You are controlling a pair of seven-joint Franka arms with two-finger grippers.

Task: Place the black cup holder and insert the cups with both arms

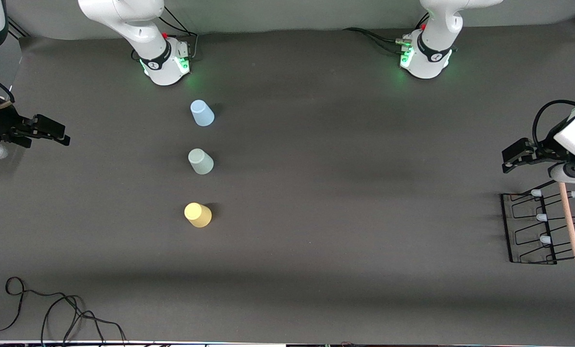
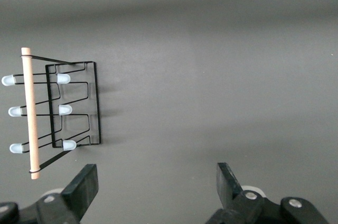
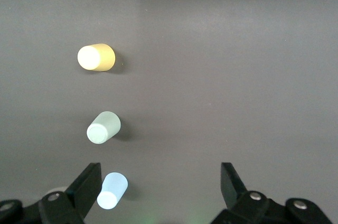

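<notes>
The rack (image 1: 542, 229) lies at the right edge of the front frame, just below the left pincer (image 1: 511, 161), which hangs open and empty; its rod (image 1: 570, 222) runs top to bottom, pegs pointing sideways. Three cups (image 1: 201, 161) stand upside down in a top-to-bottom line left of centre on the bench (image 1: 345, 202). The right pincer (image 1: 58, 137), open and empty too, waits at the left edge, so the left arm is far nearer the rack.

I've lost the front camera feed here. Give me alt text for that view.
Three upside-down cups, blue, grey-green and yellow, stand in a row toward the right arm's end of the table; the black wire rack sits at the left arm's end. Both grippers, left and right, hang open and empty.
</notes>
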